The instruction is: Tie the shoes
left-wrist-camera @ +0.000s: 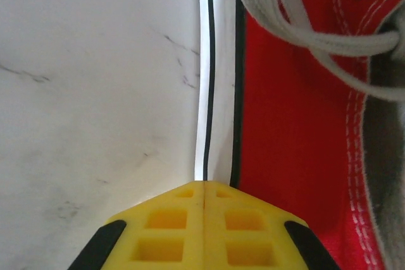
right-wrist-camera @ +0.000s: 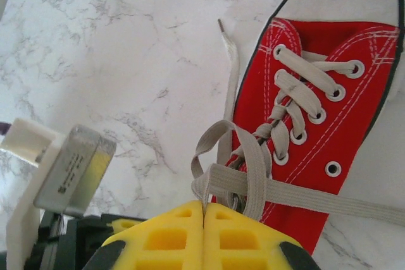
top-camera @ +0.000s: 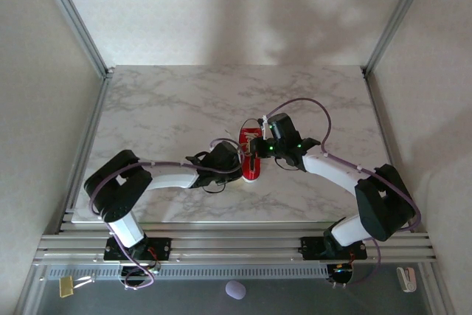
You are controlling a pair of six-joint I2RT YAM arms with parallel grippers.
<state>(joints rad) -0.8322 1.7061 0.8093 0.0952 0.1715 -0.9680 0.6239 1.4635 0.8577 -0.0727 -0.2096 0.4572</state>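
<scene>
The red sneaker (top-camera: 251, 161) lies mid-table between both grippers, its white toe cap pointing to the far edge. In the right wrist view the shoe (right-wrist-camera: 316, 86) shows its eyelets and grey-white laces (right-wrist-camera: 253, 156). My right gripper (right-wrist-camera: 204, 205) is shut on a loop of lace by the shoe's top eyelets. One free lace end (right-wrist-camera: 229, 61) lies on the marble beside the shoe. My left gripper (left-wrist-camera: 205, 184) is shut, its yellow tips against the white sole band of the shoe (left-wrist-camera: 291, 124). Nothing shows between its fingers. From above, the left gripper (top-camera: 234, 160) and right gripper (top-camera: 259, 147) flank the shoe.
The marble table (top-camera: 169, 108) has bare room to the left, right and far side of the shoe. Aluminium rails (top-camera: 236, 245) run along the near edge and upright posts (top-camera: 74, 16) stand at the far corners. The left wrist's camera housing (right-wrist-camera: 73, 169) sits close to my right fingers.
</scene>
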